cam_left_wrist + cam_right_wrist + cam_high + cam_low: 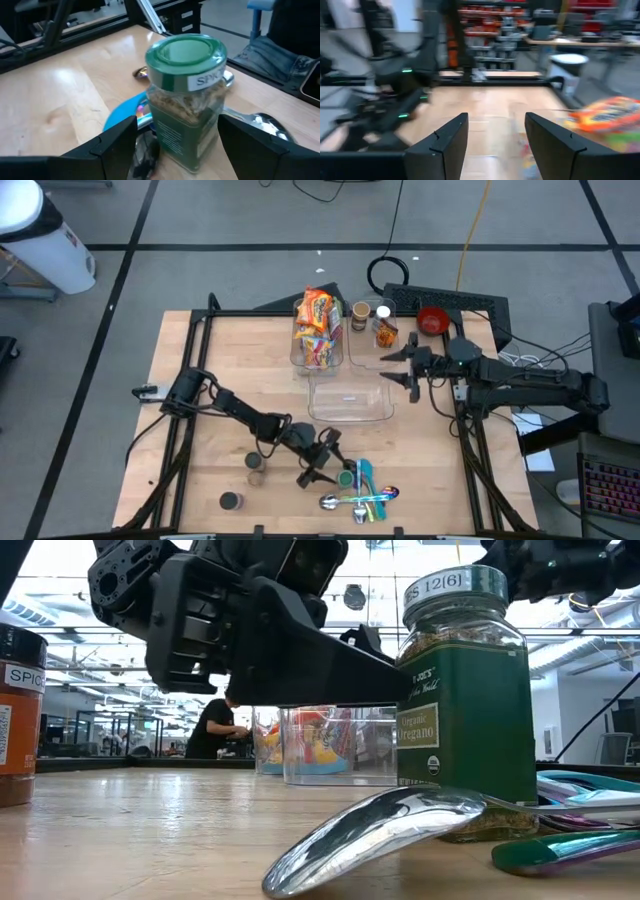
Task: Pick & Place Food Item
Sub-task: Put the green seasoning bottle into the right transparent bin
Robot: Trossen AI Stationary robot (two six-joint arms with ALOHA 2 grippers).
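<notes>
The green-lidded glass oregano jar (186,100) stands upright near the table's (210,390) front edge, between the left gripper's (322,463) open jaws; the right gripper (406,364), jaws also open, hovers far off.

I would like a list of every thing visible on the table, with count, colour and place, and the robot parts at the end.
oregano jar: one, green, front edge, between left fingers.
spoons: several, silver and coloured, beside the jar.
spice jars: two, brown, front left.
clear containers: three, centre; rear left one holds a snack bag, orange.
small jars: two, rear centre.
red bowl: one, rear right.
left gripper: open around the jar.
right gripper: open, above the centre container.
</notes>
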